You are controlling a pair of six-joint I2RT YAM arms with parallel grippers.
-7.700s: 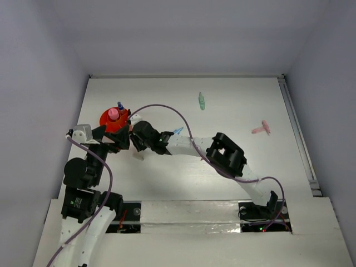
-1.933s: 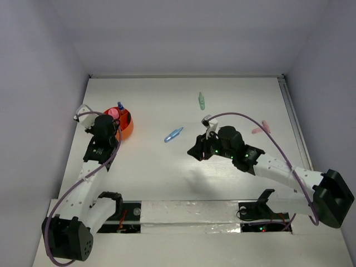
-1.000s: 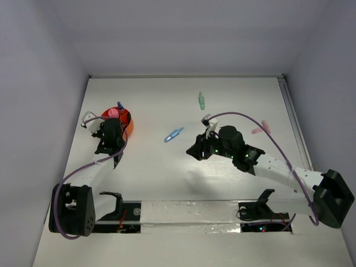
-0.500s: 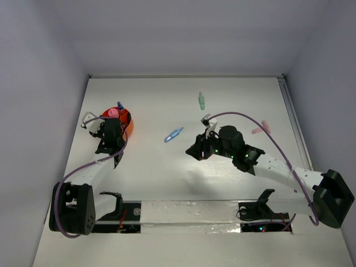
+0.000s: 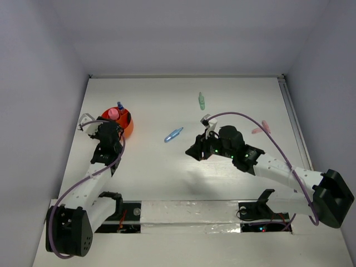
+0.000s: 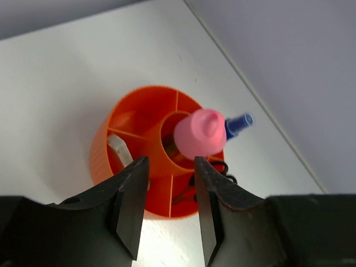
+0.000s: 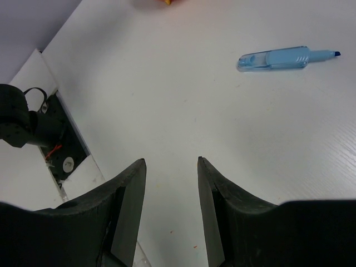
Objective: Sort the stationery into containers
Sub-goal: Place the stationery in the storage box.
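Observation:
The orange-red cup [image 5: 124, 127] [image 6: 102, 161] stands at the table's left. In it are a pink tube [image 5: 113, 113] [image 6: 199, 132], a blue marker [image 5: 119, 105] [image 6: 238, 123], a beige-grey piece [image 6: 119, 150] and black scissor handles [image 6: 221, 168]. My left gripper [image 5: 112, 130] [image 6: 171, 162] hangs open just above the cup's near rim, with nothing between its fingers. A light blue marker [image 5: 173, 134] [image 7: 283, 57] lies mid-table. My right gripper [image 5: 194, 152] [image 7: 171, 162] is open and empty to the right of it. A green marker [image 5: 201, 100] and a pink item [image 5: 260, 129] lie farther off.
The table's left edge [image 6: 245, 94] meets the grey wall just past the cup. A raised white ledge [image 5: 211, 214] with the arm bases [image 5: 258, 211] runs along the near edge. A rail [image 5: 297, 133] lines the right side.
The left gripper's jaws have partly closed over the cup and the left arm has shifted slightly back and left. The right arm has risen and moved right.

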